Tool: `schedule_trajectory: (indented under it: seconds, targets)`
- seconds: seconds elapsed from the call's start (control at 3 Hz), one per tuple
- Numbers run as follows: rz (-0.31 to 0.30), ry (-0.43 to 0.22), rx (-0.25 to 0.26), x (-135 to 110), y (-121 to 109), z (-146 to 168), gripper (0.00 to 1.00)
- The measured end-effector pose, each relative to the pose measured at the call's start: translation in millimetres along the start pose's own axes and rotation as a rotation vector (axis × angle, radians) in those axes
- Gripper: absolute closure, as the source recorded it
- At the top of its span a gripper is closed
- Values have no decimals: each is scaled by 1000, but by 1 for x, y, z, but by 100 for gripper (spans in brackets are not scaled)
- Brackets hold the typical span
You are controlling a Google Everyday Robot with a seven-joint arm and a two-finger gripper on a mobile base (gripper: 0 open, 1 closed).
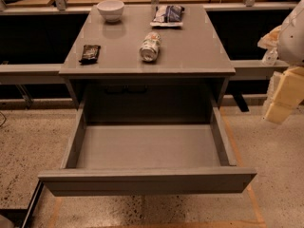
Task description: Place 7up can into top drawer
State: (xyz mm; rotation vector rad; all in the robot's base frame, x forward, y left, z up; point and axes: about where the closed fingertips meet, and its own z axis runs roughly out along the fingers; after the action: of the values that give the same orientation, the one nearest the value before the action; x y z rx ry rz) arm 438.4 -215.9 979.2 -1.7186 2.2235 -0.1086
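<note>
We see the 7up can (149, 46) lying on its side on the grey table (199, 51), near the middle of the top. Its metal end rim faces us at 6 o'clock.

From the can:
- white bowl (110, 9), upright, at 11 o'clock near the far edge
- blue-white snack bag (167, 15), flat, at about 1 o'clock, also at the far edge
- dark snack bar (90, 53), at 9 o'clock near the left edge

All three are well apart from the can.

The top drawer (147, 180) is pulled out toward us, at 6 o'clock from the can and below the table's front edge. Its front panel is nearest the camera, with side walls and flat floor in view. The can is on the tabletop, not in the drawer.

The gripper (279, 106) sits at 3 o'clock in the frame, off the right side of the table, about level with its front edge. It is well apart from both can and drawer. Only pale cream blocks show, with a white arm (292, 37) housing above them, cut by the frame edge. We think the cream parts are the gripper, and we can't tell whether it is spread or closed.

The floor (23, 141) around the table is speckled.
</note>
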Motion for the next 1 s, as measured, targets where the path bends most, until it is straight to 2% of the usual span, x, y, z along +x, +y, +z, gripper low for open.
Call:
schedule_trajectory:
  seconds: [0.33, 0.67, 1.0]
  targets:
    - [0, 0, 0, 0, 0, 0, 0]
    - [-7, -48, 35, -11, -7, 7, 0]
    - [-29, -129, 66, -35, -24, 22, 0]
